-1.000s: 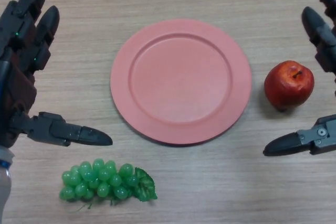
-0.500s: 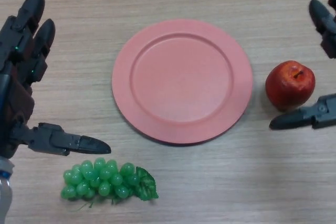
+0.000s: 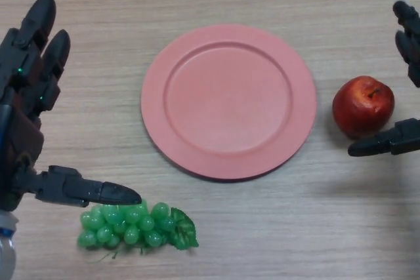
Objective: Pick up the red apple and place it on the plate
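The red apple (image 3: 363, 105) stands on the wooden table just right of the pink plate (image 3: 228, 100), which is bare. My right hand (image 3: 394, 141) is at the right edge, open, with its thumb just below the apple and its fingers (image 3: 410, 37) above and to the right of it; the hand is not touching the apple. My left hand (image 3: 29, 90) is open at the left edge, its thumb (image 3: 92, 191) stretched out high above the table.
A bunch of green grapes (image 3: 134, 225) lies near the front left, right under my left thumb. The wooden table (image 3: 262, 234) extends all round the plate.
My right hand has drawn back to the right and its thumb has come down closer to the apple's lower side. My left hand has shifted slightly down towards the grapes.
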